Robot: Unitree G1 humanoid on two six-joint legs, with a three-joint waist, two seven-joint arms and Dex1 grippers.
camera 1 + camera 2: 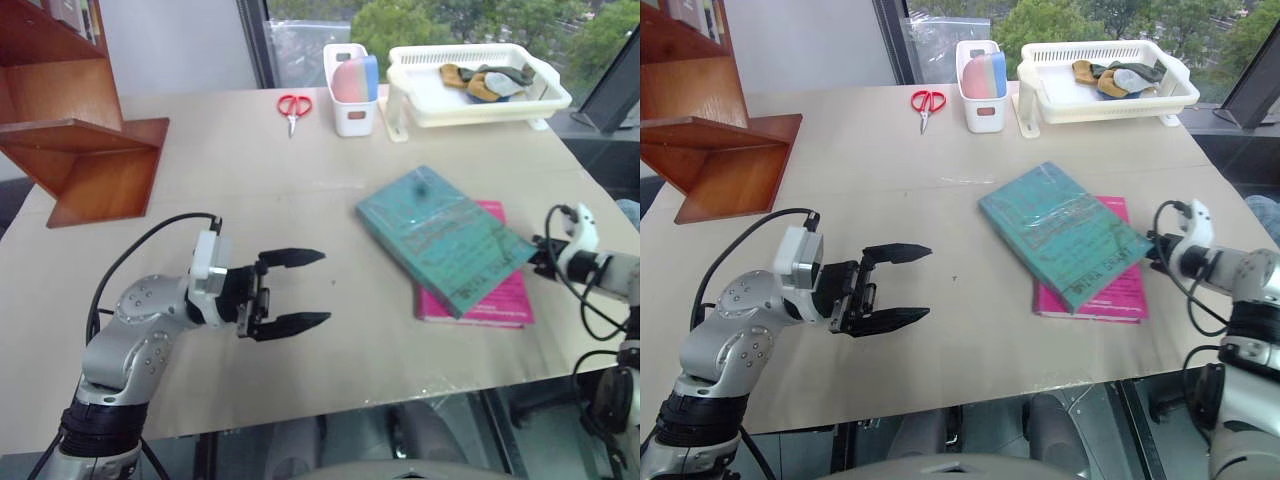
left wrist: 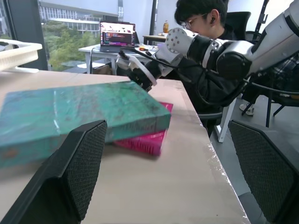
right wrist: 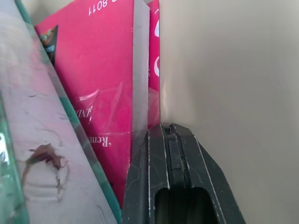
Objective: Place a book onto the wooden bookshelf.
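Note:
The teal-green book (image 1: pixel 440 235) lies flat and askew on a magenta-pink book (image 1: pixel 505 298), right of the table's middle. At the table's far left stands the reddish-brown wooden bookshelf (image 1: pixel 75 130). My left gripper (image 1: pixel 325 288) hovers over the table left of the books, open and empty, pointing toward them. My right gripper (image 1: pixel 1155 250) is shut and empty at the books' right edge. In the right wrist view its closed tips (image 3: pixel 170 128) sit right against the pink book's long side edge, low by the tabletop.
Red-handled scissors (image 1: pixel 293 106), a white bin (image 1: pixel 352 95) and a white tray (image 1: pixel 480 95) with small items line the table's back edge. A person (image 2: pixel 201 28) sits beyond the table's right side. Bare tabletop lies between the books and the shelf.

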